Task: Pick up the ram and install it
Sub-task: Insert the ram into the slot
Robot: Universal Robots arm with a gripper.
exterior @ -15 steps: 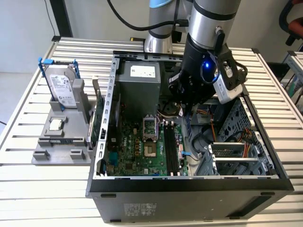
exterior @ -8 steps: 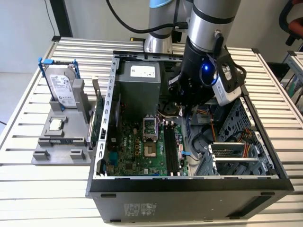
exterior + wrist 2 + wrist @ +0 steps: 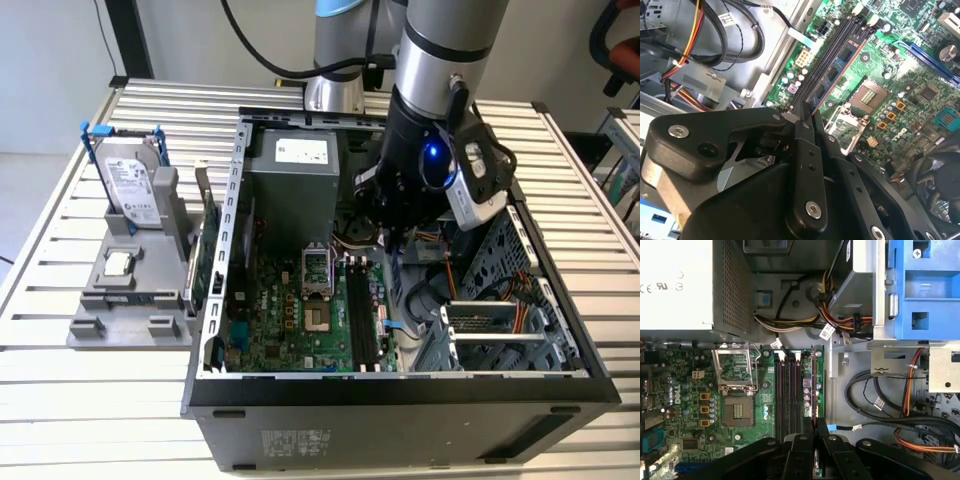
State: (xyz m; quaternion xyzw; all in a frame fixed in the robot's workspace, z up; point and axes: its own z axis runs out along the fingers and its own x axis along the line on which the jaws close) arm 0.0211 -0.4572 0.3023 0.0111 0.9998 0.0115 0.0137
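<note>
One black claw (image 3: 815, 450) grips one thin dark-blue ram stick (image 3: 814, 385) edge-on above four black motherboard slots (image 3: 787, 395).

Gripper (image 3: 802, 117): matt black plastic, bright metal screws. Ram (image 3: 814, 385): thin blue circuit board. Case (image 3: 400, 420): matt dark metal. Table (image 3: 60, 390): ribbed pale metal.

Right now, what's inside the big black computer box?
Inside the computer case sits a green motherboard with memory slots, a metal power supply and cables. The pincer holds the ram over the slots; the arm hides what lies beneath.
</note>
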